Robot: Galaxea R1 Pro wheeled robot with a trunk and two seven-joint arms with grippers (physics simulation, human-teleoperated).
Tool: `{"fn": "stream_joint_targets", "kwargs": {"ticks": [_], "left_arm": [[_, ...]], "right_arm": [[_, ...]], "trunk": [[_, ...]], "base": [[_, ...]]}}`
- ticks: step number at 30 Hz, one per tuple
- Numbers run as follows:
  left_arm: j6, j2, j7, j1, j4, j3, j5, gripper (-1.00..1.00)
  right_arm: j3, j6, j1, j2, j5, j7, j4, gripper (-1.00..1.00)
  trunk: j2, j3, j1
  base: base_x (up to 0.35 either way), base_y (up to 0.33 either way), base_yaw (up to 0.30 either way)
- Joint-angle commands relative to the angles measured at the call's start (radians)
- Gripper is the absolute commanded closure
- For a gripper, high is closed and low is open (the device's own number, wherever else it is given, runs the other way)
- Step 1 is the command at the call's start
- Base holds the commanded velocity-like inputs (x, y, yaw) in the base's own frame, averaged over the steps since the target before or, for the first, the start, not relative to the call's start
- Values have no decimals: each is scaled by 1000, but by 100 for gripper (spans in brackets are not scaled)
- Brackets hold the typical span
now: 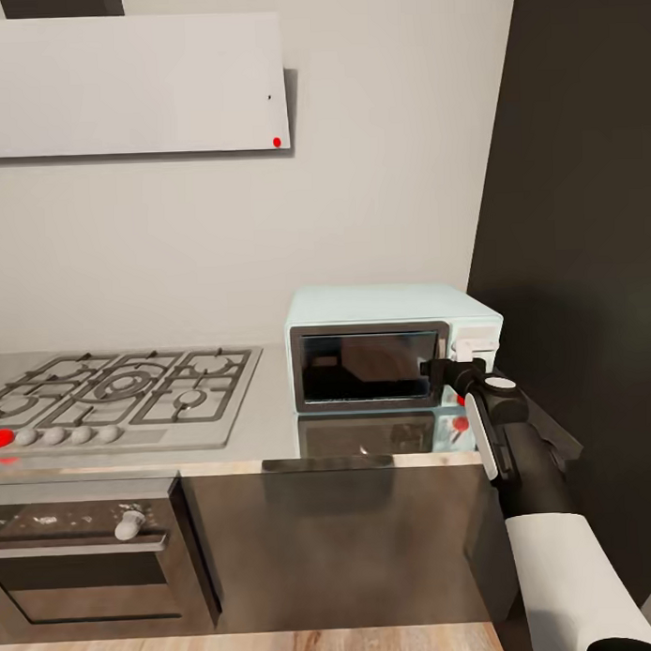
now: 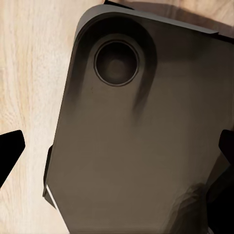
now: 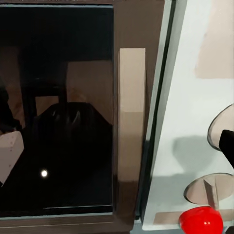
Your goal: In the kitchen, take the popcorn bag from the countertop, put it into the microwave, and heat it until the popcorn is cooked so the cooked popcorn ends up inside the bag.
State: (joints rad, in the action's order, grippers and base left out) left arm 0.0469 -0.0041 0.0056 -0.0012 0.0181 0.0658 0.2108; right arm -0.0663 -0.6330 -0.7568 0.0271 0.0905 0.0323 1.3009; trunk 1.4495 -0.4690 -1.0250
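Right gripper point(image 1: 443, 366) sits at the microwave's point(image 1: 381, 309) front, fingertips at the door's right edge, just beside the control panel. My jaws are spread wide: in the head view the fingers merge into one dark block, but in the right wrist view a pale-lit finger tip and a black one show at opposite frame edges.

Left of my gripper, going across: gas hob point(image 1: 121, 389), grey metal with a dark cast grate, round burners, a row of grey knobs and one red dot at its front. Below it, the dark built-in oven point(image 1: 90, 559) with a pale knob. Countertop point(image 1: 263, 431) is flat glossy grey metal, thin shiny front edge, dark cabinet fronts under it. It mirrors the microwave.

Microwave is right at my fingertips: boxy, pale blue, rounded corners, door shut. Dark glass door point(image 3: 58, 107) is glossy and reflective, with a tan vertical handle strip point(image 3: 131, 126) along its right side. Beyond that, pale panel with a round white knob point(image 3: 207, 191) and a red dot point(image 3: 201, 220).

Right arm reaches forward and up from lower right: white forearm sleeve, black wrist, white band.

Left gripper point(image 2: 117, 156): black fingertips at opposite frame edges, spread wide, nothing between them. It hangs over a dark matte rounded panel point(image 2: 141, 141) with a circular recess, pale wood-grain floor point(image 2: 29, 73) beside it.
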Motion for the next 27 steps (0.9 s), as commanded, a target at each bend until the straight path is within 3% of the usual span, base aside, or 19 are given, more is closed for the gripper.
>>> {"fn": "stream_joint_targets", "kwargs": {"ticks": [1,27], "left_arm": [[2,0,1,0,0,6,1,-100],[2,0,1,0,0,6,1,-100]], "right_arm": [[-1,-5,-1,1,9,4,1,-100],[-1,-5,0,2,9,1,1,-100]], "trunk": [[1,-1,0],[1,-1,0]], "base": [[23,-16,0],[21,-15,0]]}}
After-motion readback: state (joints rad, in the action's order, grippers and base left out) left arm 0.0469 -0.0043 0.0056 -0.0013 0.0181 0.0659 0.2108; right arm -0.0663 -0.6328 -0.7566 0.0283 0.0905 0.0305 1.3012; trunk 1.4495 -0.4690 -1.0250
